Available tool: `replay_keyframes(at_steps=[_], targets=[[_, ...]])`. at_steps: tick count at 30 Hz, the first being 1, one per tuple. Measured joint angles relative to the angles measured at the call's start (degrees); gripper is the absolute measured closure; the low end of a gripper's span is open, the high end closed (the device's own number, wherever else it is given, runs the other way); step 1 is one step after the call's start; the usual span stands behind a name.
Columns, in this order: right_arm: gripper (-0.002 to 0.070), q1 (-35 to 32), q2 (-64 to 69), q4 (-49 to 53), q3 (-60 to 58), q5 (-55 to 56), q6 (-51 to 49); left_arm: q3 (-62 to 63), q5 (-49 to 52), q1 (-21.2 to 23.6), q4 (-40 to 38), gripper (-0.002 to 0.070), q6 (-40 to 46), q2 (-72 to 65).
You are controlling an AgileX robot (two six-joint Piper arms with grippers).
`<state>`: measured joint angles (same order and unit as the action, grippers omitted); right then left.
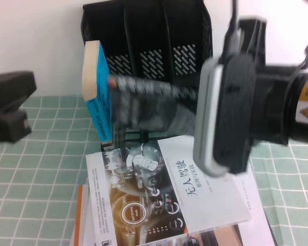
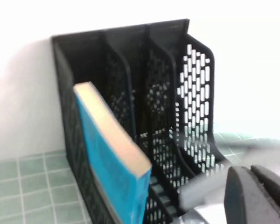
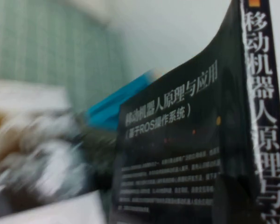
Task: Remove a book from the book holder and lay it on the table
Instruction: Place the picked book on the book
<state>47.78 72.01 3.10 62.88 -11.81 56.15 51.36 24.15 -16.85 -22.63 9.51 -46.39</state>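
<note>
My right gripper [image 1: 187,115] is shut on the dark book [image 1: 143,100] and holds it in the air in front of the black book holder [image 1: 143,31], above the books lying on the table [image 1: 41,169]. In the right wrist view the book's black cover and spine with white Chinese title [image 3: 177,154] fill the right part of the frame. My left gripper [image 1: 5,110] is shut and empty at the far left, away from the holder; its fingers [image 2: 252,196] show in the left wrist view, which also shows the holder [image 2: 130,70].
A light blue-spined book [image 1: 97,87] leans in the holder's left slot, also in the left wrist view [image 2: 107,158]. A white-and-grey cover book [image 1: 169,189] lies flat on the table before the holder, over an orange-edged book [image 1: 78,215]. The other slots hold nothing.
</note>
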Motion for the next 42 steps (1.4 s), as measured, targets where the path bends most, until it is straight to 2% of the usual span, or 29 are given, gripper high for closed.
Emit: replay_keyframes(at_steps=[2,5,10,16,22,31,40,42], targets=[[0.0545,0.11,0.12,0.41,-0.78,-5.52,0.77,-3.89,-2.49,0.0,0.0,0.0678,-0.74,2.83],[0.0545,1.64,0.54,1.13,-3.06,-7.01,4.06,-9.38,-6.77,0.0,0.0,0.0678,-0.98,6.34],[0.0545,5.68,3.27,1.13,-5.71,-2.08,7.1,-14.87,-11.52,0.0,-0.82,0.0678,-1.05,9.77],[0.0545,6.73,7.61,1.13,-5.71,6.9,10.91,-15.98,-12.2,0.0,-1.38,0.0678,-1.11,9.99],[0.0545,6.82,10.06,0.82,-5.71,5.18,11.59,-15.98,-12.2,0.0,-1.49,0.0678,-1.11,9.99],[0.0545,6.82,10.64,-6.4,-5.71,-6.31,9.52,-15.98,-12.2,0.0,-1.49,0.0678,-1.11,9.99],[0.0545,6.82,15.4,-17.89,-5.71,-8.03,10.23,-15.98,-12.2,0.0,-2.17,0.0678,-1.19,9.99],[0.0525,6.82,15.87,-19.64,-5.59,-8.41,10.35,-15.98,-12.2,0.0,-2.41,0.0678,-1.19,9.99]])
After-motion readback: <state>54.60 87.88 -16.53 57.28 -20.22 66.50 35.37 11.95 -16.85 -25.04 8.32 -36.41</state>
